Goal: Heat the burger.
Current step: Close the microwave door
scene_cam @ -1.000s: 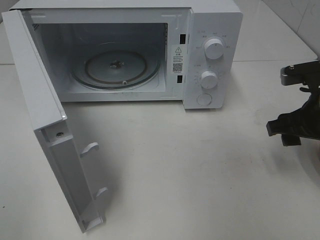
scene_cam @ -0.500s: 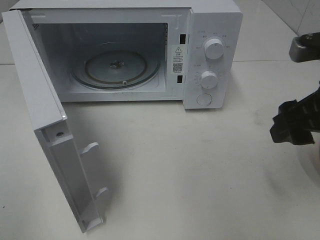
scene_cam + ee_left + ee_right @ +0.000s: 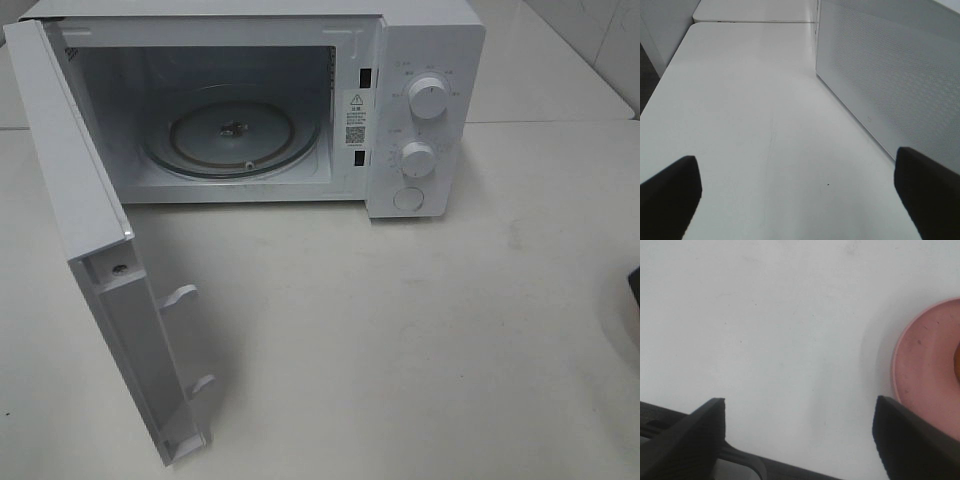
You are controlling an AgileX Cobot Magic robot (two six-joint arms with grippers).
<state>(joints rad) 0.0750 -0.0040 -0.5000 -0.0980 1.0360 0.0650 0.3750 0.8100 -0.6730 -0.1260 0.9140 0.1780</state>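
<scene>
The white microwave (image 3: 420,90) stands at the back of the table with its door (image 3: 95,250) swung wide open and the glass turntable (image 3: 235,138) bare. In the right wrist view a round pink plate (image 3: 927,375) lies on the table, and a thin golden-brown sliver of the burger (image 3: 958,357) shows at the frame edge on it. My right gripper (image 3: 800,415) is open and empty, just beside the plate. My left gripper (image 3: 797,185) is open and empty above bare table, next to the door's perforated panel (image 3: 890,75).
In the exterior view only a dark sliver of the right arm (image 3: 635,300) shows at the right edge. The open door juts toward the table's front left. White table (image 3: 400,330) spreads in front of the microwave.
The right arm has drawn back to the right and almost left the exterior view. The microwave and its door have not moved.
</scene>
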